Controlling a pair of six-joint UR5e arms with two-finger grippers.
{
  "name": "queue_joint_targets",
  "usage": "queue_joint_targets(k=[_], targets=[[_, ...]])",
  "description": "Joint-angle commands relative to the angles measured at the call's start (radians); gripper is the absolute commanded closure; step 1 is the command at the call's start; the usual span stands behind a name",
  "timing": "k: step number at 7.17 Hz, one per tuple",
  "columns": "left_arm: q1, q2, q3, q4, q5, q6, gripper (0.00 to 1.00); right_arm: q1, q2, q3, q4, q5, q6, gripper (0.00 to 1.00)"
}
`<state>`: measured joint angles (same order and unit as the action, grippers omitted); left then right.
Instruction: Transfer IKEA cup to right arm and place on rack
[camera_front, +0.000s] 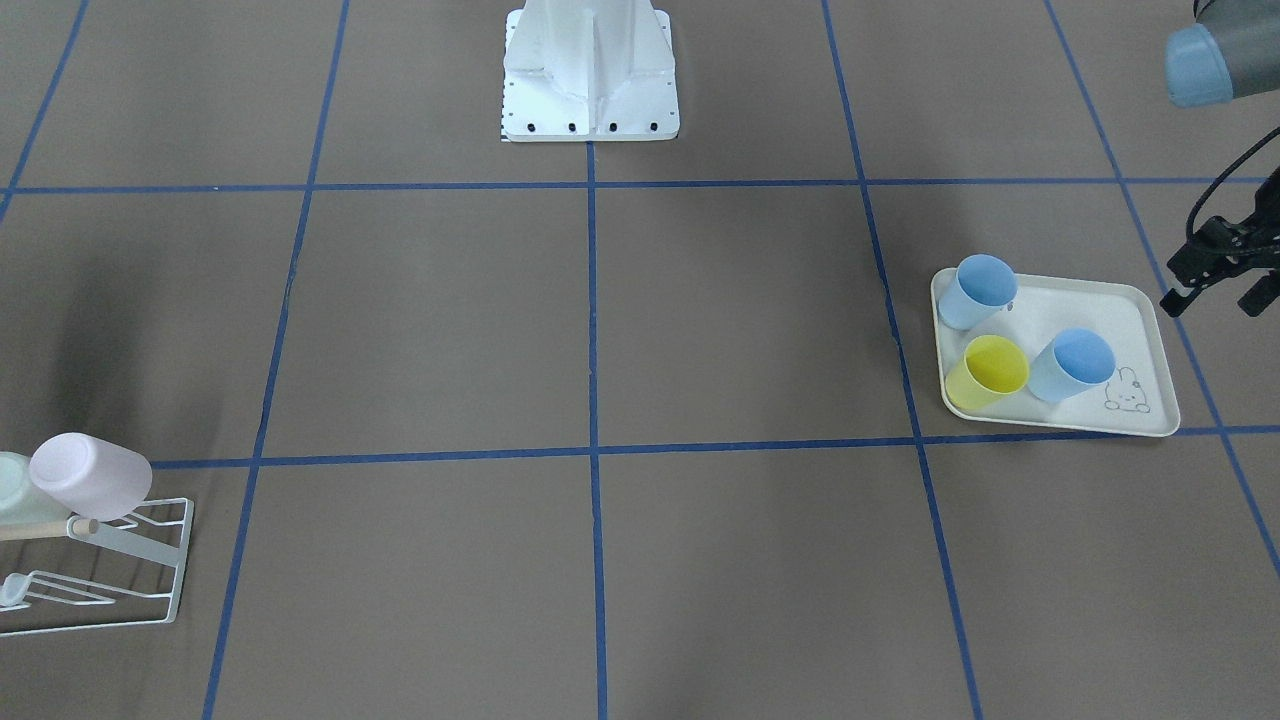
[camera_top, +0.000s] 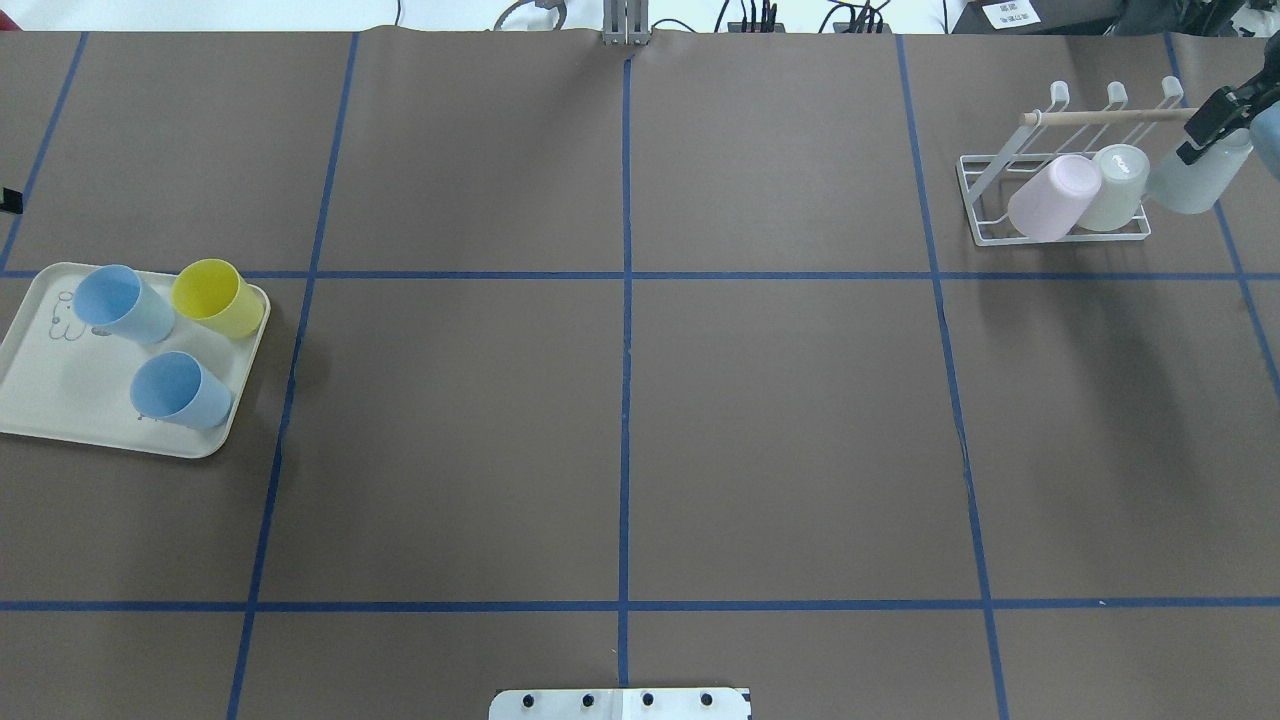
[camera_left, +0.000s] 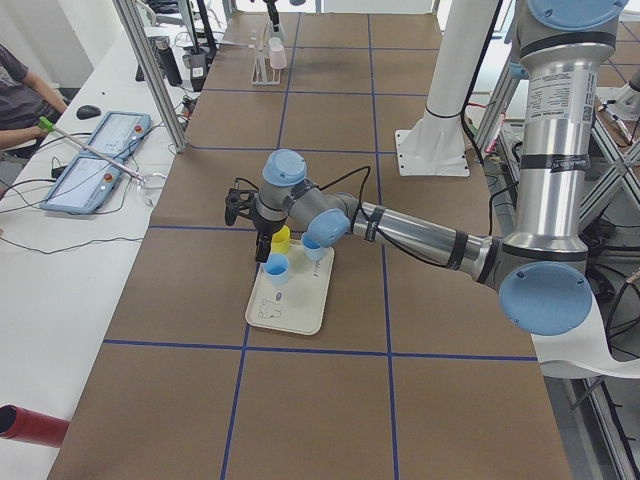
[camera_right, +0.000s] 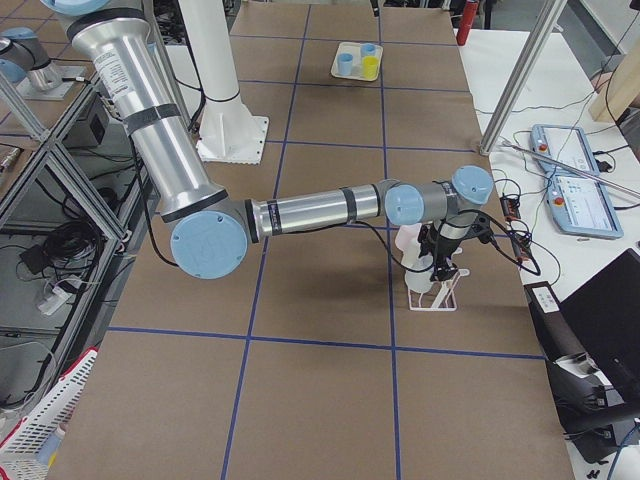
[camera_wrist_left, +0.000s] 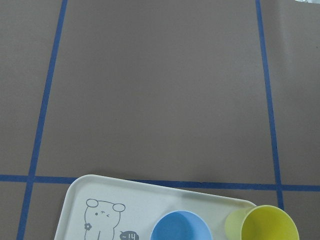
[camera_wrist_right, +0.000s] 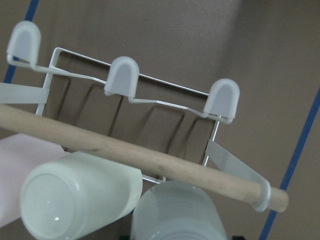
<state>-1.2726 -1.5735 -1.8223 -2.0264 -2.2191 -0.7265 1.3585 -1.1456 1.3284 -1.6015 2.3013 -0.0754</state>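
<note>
The white wire rack (camera_top: 985, 215) with its wooden rod (camera_top: 1100, 117) stands at the far right and holds a pink cup (camera_top: 1052, 198) and a whitish cup (camera_top: 1115, 188), both upside down. My right gripper (camera_top: 1200, 140) is opening around a pale grey-blue cup (camera_top: 1195, 178), tilted just off the rack's right end. The right wrist view shows this cup (camera_wrist_right: 175, 215) below the rod (camera_wrist_right: 150, 160), beside the whitish cup (camera_wrist_right: 75, 200). My left gripper (camera_front: 1215, 290) is open and empty, beside the cream tray (camera_front: 1140, 310).
The cream tray (camera_top: 60, 390) at the left holds two blue cups (camera_top: 125, 303) (camera_top: 180, 390) and a yellow cup (camera_top: 217, 297). The robot's white base (camera_front: 590, 70) stands at the middle of the table's near edge. Blue tape lines cross the brown table.
</note>
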Motion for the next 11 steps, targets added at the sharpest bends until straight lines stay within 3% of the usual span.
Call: queue_joint_targets(k=[1,3,5,8,10,11], targets=[[0.001,0.003,0.02,0.005,0.003,0.016,0.0,-0.002,-0.003,0.0,0.0,0.001,0.002,0.0],[0.002,-0.005,0.064,0.006,0.03,0.05,0.0,0.001,0.003,0.023,0.002,0.007,0.003,0.0],[0.022,-0.029,0.148,0.003,0.044,0.035,0.0,0.011,-0.008,0.104,-0.015,0.012,0.003,0.0],[0.137,-0.054,0.204,0.005,0.042,0.035,0.01,0.019,-0.051,0.156,-0.014,0.067,0.006,0.0],[0.142,-0.051,0.224,-0.003,0.041,0.035,0.09,0.019,-0.062,0.173,-0.012,0.07,0.038,0.0],[0.165,-0.053,0.236,-0.003,0.039,0.035,0.2,0.019,-0.062,0.172,-0.012,0.072,0.039,0.0]])
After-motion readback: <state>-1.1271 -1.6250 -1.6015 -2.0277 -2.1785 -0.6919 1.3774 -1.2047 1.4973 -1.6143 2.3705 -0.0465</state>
